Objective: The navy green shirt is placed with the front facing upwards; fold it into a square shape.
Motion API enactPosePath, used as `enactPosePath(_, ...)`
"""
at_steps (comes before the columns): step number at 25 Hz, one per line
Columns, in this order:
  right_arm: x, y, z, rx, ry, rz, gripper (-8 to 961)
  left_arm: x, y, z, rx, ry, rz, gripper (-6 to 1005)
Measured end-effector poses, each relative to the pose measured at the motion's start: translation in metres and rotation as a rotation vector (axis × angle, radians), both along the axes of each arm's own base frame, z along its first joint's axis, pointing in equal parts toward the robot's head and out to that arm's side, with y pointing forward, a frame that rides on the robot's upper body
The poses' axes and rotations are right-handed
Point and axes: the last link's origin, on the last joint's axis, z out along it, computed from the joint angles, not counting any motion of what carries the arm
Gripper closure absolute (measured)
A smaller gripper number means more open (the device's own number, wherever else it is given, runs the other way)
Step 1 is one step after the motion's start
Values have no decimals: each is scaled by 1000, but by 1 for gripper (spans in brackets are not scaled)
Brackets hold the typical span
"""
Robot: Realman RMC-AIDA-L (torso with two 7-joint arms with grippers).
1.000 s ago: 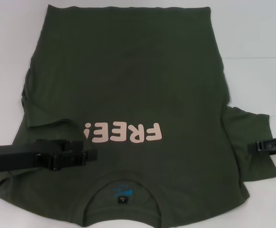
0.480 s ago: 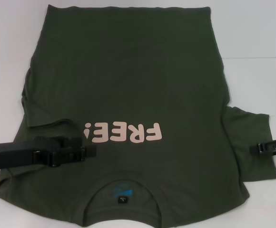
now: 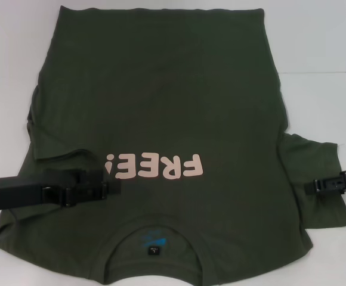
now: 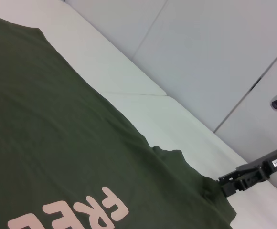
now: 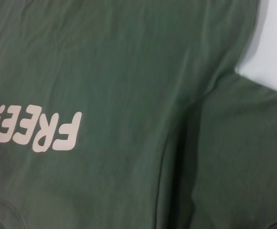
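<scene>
Navy green shirt (image 3: 161, 113): flat on white table (image 3: 328, 59), front up. Left gripper (image 3: 110, 187): over folded-in sleeve beside "FREE!" lettering (image 3: 155, 167), finger state unclear. Right gripper (image 3: 314, 187): at spread sleeve's edge, finger state unclear.

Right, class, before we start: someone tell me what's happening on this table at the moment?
A two-armed robot is working on a navy green shirt lying face up on a white table, collar nearest the robot. The shirt's left sleeve is already folded in over the body, and the left gripper sits over that fold beside the "FREE!" lettering. The right gripper is at the right sleeve, which lies spread flat. The shirt is far from a square.
</scene>
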Motion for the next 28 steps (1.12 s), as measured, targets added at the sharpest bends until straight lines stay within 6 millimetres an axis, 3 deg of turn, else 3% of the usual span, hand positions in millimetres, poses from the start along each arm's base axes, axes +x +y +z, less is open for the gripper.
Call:
enactPosePath(12,6,-3,11,32,31,-97,89,0,0,2,12,-8,3,293)
enactPosePath(18,6,-2,9,26,25,-95,303,0,0,2,12,-8,3,294)
enactPosePath(28,8,-2,9,23,2,-99,750,1,1,3,18,-18,0,294)
